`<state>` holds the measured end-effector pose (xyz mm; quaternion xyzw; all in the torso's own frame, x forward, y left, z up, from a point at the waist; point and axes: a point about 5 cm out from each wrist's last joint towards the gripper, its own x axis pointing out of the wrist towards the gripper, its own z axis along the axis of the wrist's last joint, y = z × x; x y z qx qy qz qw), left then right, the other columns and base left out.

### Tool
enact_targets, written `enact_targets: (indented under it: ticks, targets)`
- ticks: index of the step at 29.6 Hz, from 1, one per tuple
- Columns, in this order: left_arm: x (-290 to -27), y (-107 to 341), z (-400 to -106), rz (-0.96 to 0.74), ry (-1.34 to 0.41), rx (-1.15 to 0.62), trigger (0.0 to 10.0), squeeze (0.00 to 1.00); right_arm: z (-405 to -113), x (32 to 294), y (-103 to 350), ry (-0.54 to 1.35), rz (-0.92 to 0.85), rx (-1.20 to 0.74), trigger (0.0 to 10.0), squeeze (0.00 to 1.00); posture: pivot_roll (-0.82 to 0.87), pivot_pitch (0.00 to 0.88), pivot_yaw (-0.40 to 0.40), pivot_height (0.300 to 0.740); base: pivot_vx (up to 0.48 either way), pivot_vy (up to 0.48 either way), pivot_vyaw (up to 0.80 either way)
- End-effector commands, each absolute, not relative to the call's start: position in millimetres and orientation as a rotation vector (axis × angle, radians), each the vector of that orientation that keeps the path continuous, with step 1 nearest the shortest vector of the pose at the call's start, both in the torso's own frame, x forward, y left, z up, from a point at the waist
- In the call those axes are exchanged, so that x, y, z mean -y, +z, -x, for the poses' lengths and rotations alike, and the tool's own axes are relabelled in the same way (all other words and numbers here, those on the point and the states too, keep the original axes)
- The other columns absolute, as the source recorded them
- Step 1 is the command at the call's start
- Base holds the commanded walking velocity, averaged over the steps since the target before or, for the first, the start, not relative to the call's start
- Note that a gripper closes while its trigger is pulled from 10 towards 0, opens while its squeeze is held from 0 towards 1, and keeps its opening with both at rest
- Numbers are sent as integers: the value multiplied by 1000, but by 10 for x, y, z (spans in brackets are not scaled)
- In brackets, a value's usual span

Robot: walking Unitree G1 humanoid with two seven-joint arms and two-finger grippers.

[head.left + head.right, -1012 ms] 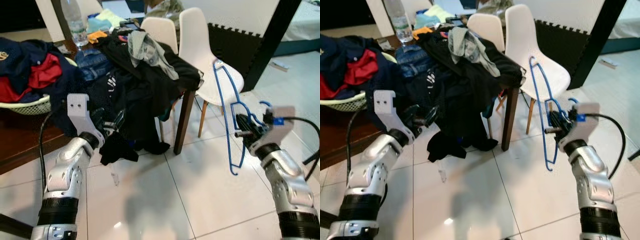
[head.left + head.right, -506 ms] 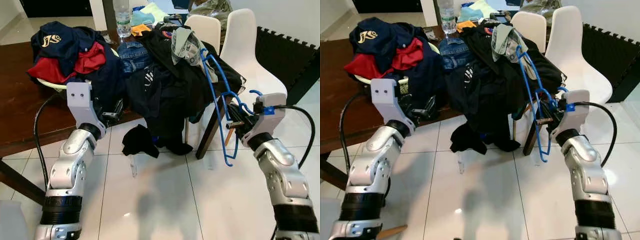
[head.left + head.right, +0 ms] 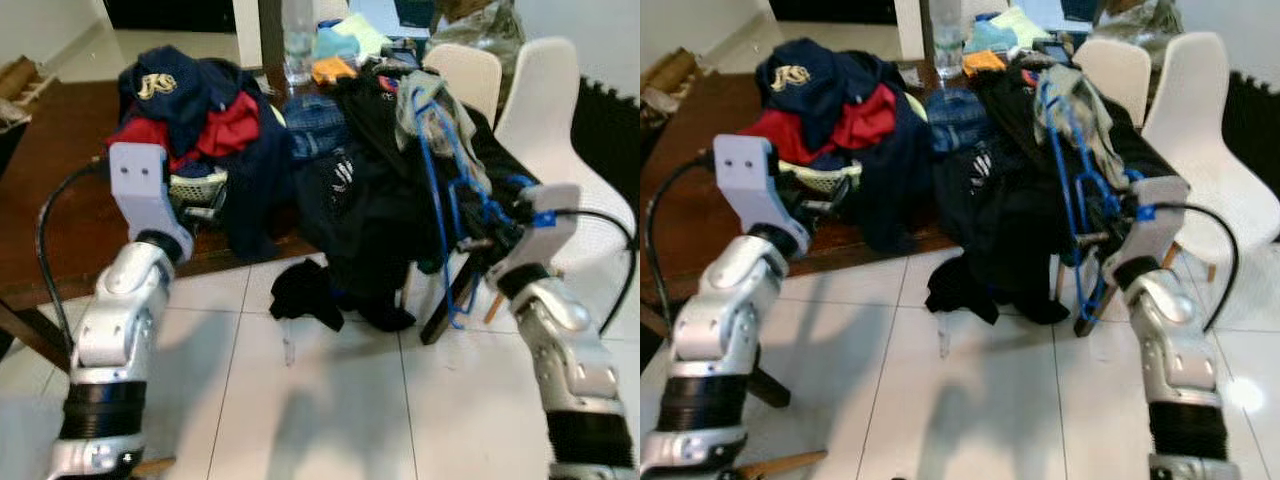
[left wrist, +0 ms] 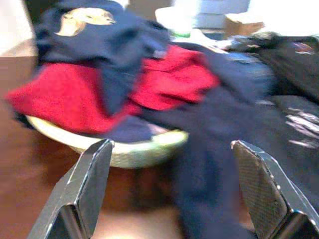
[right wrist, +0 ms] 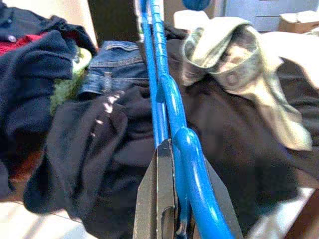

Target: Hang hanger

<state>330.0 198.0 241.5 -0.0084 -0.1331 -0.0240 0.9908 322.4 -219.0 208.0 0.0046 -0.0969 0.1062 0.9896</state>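
A blue plastic hanger (image 3: 441,170) stands upright in front of the heap of dark clothes (image 3: 372,205) on the table's corner. My right gripper (image 3: 476,241) is shut on its lower part; in the right wrist view the hanger (image 5: 167,99) runs straight out from between the black fingers (image 5: 158,199). My left gripper (image 4: 172,199) is open and holds nothing. It is raised over the table edge, facing a pale basket (image 4: 124,154) full of red and navy clothes.
A dark wooden table (image 3: 55,205) carries the basket (image 3: 196,186), jeans, a water bottle (image 3: 297,40) and more clothes. Two white chairs (image 3: 560,110) stand behind the table's corner. A black garment (image 3: 305,294) lies on the white tiled floor.
The whole view has swung left, so the camera moved. The hanger stays in my right gripper and now stands before the clothes heap. My left gripper remains open near the basket.
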Motion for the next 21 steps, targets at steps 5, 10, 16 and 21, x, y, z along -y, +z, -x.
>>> enact_targets:
  ticks: [5, 10, 16, 21]
  targets:
    - [-1932, 2558, -3303, 0, -61, 304, 10000, 0, -3184, 2254, 2094, 184, -17, 195, 10000, 0, 107, 146, 2, 740, 376, 0, 0]
    - [-1913, 2612, -3308, 2, -75, 321, 10000, 0, -3178, 2260, 2105, 179, -20, 199, 10000, 0, 106, 146, 3, 740, 376, 0, 0]
    - [-1811, 2777, -3292, -3, -128, 369, 10000, 0, -3172, 2259, 2118, 179, -29, 205, 10000, 0, 108, 148, 6, 740, 373, 0, 0]
    - [-1782, 2746, -3293, -30, -90, 349, 10000, 0, -3174, 2241, 2123, 190, -35, 208, 10000, 0, 111, 149, 6, 740, 271, 0, 0]
